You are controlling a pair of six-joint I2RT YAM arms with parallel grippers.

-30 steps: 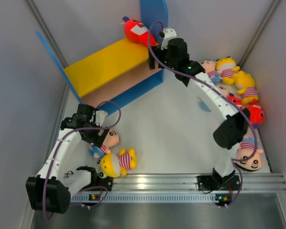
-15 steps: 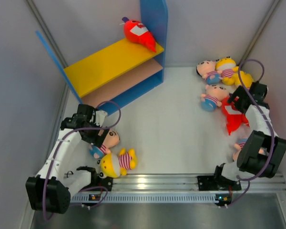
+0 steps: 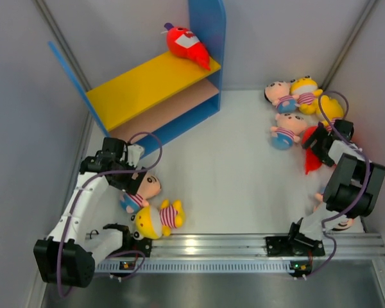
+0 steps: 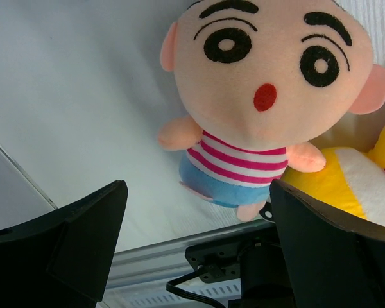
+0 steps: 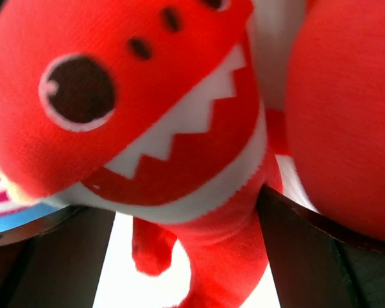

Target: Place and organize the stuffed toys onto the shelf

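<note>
Found the right gripper [image 3: 317, 144] at the right side of the table [image 3: 231, 173], jaws spread wide, clamped on nothing. Saw a red shark [image 5: 147, 115] sitting between its fingers [image 5: 45, 256] in the wrist view, head and toothy mouth at the top, body trailing down between them; could not tell whether either finger touched it. From above, made out that shark lying lengthwise roughly near to far, just beside a neighbouring pink doll [image 3: 284, 133]. Found the left gripper [image 4: 197, 192] open too, poised over a pink-faced doll [image 4: 269, 96], face up, head away from the fingers, feet toward them, touching a yellow doll [image 4: 362, 183]. Noted a second shark [image 3: 187, 43] on the yellow top board of the shelf [image 3: 147, 86], at its right end beside the blue side panel.
</note>
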